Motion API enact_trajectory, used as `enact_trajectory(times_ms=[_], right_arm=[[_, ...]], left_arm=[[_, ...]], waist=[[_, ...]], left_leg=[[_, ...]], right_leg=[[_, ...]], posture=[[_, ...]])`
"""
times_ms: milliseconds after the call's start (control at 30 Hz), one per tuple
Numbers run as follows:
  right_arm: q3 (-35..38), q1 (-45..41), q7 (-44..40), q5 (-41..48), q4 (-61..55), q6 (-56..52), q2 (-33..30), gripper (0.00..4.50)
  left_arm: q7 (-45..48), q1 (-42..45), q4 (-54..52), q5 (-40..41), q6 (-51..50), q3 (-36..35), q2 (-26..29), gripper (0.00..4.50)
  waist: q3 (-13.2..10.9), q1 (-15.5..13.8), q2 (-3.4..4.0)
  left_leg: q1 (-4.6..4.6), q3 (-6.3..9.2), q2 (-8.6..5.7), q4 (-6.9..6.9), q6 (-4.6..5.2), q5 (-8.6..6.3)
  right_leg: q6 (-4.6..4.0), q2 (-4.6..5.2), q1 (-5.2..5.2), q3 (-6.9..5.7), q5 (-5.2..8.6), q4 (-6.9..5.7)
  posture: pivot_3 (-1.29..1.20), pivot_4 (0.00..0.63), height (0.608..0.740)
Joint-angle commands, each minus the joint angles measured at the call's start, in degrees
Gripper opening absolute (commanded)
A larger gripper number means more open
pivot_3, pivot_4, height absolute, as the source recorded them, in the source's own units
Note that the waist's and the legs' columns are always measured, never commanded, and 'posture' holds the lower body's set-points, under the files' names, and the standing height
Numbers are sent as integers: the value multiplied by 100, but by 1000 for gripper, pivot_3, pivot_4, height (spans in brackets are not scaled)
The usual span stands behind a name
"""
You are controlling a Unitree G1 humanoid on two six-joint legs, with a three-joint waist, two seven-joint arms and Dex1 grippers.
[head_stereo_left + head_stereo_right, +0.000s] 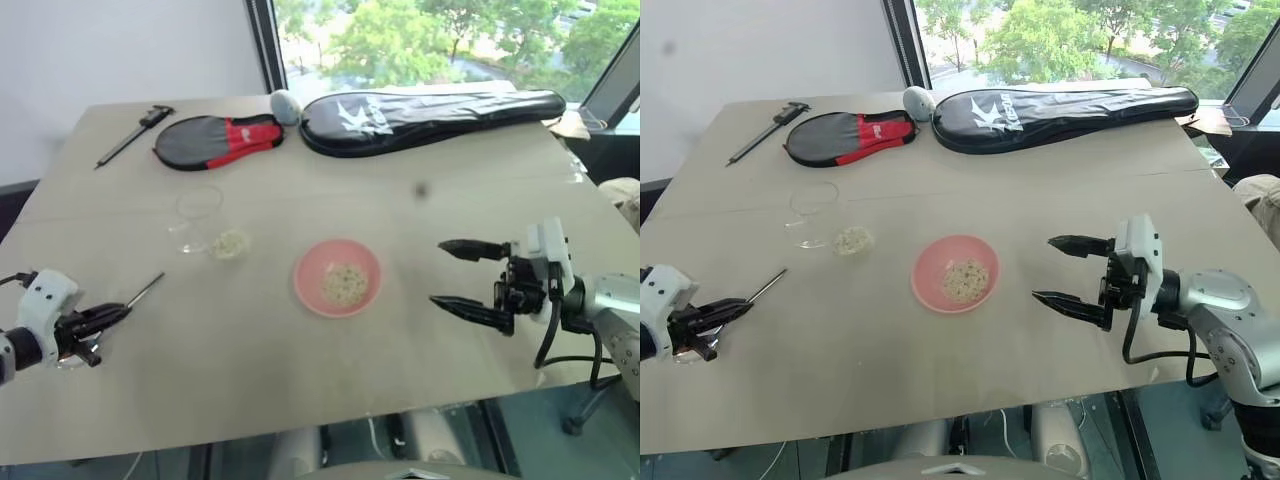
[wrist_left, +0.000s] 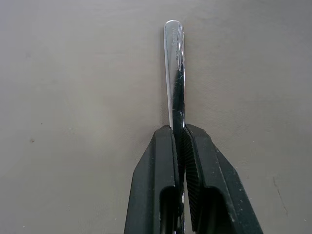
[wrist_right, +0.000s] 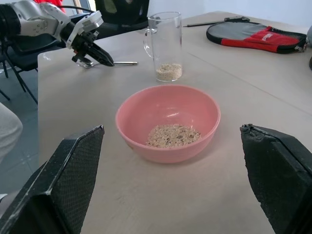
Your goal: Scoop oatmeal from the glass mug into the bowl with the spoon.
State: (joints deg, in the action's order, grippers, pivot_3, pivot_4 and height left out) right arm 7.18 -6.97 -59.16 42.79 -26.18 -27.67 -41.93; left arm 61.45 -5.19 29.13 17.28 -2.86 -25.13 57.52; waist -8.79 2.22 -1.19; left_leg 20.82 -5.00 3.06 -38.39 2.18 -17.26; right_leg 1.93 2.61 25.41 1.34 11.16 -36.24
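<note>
The left gripper (image 2: 178, 134) has its jaws pinched tight on the slim, shiny silver metal spoon (image 2: 174, 68), gripping it partway along so the long thin handle pokes out past the black fingertips toward the middle of the pale worktop (image 1: 300, 390); held that way, the oval scoop end sits back under the wrist, which looks awkward for dipping. The small clear glass mug (image 3: 166, 45) stands upright a little beyond it, with a shallow layer of pale beige oat flakes (image 3: 169, 71) at the bottom, close enough for a short reach. Just beside the mug sits the small round pink bowl (image 1: 303, 281), already carrying a modest heap of flakes, placed near so little spills in transfer. The right gripper (image 1: 467, 276) hovers to the right of the bowl, jaws spread wide and empty, seemingly waiting to steady something. Two racket covers and a dark caliper lie well apart at the back.
</note>
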Motion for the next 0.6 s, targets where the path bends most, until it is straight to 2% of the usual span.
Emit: enact_trajectory(times_ms=[33,167,333,467,600], right_arm=[[86,-153,-85,30,2,120,-3,4500],[-1,-394,-210,11,253,117,1,4500],[-160,-869,-426,-27,638,169,90,4500],[-177,-1264,-454,-96,962,221,224,4500],[-71,-1862,59,5,1196,18,525,4500]], left_arm=[[-475,-307,-456,167,-31,-523,-269,73],[-613,-883,-1751,905,-23,-1642,-735,73],[-1234,-535,-2340,1247,-181,-2440,-709,73],[-1599,-24,-2739,1327,-204,-2603,-578,73],[-1915,561,-3367,1408,-449,-2344,-439,73]], waist=[[-1,-1,-2],[-10,-2,-52],[-13,-112,-81],[-15,-177,-81],[-19,-164,-85]], left_leg=[[3,-1,0,0,0,0],[18,1,3,-1,-1,0],[39,20,3,-13,-2,1],[42,20,-2,-20,-3,2],[53,21,-5,-23,-6,3]], right_leg=[[0,0,2,1,0,0],[-1,0,12,-2,-1,1],[-3,5,21,-21,-2,1],[-4,4,19,-22,-3,1],[-6,4,21,-23,-6,6]], posture=[[0,150,740],[0,150,740],[0,150,740],[0,150,740],[0,150,740]])
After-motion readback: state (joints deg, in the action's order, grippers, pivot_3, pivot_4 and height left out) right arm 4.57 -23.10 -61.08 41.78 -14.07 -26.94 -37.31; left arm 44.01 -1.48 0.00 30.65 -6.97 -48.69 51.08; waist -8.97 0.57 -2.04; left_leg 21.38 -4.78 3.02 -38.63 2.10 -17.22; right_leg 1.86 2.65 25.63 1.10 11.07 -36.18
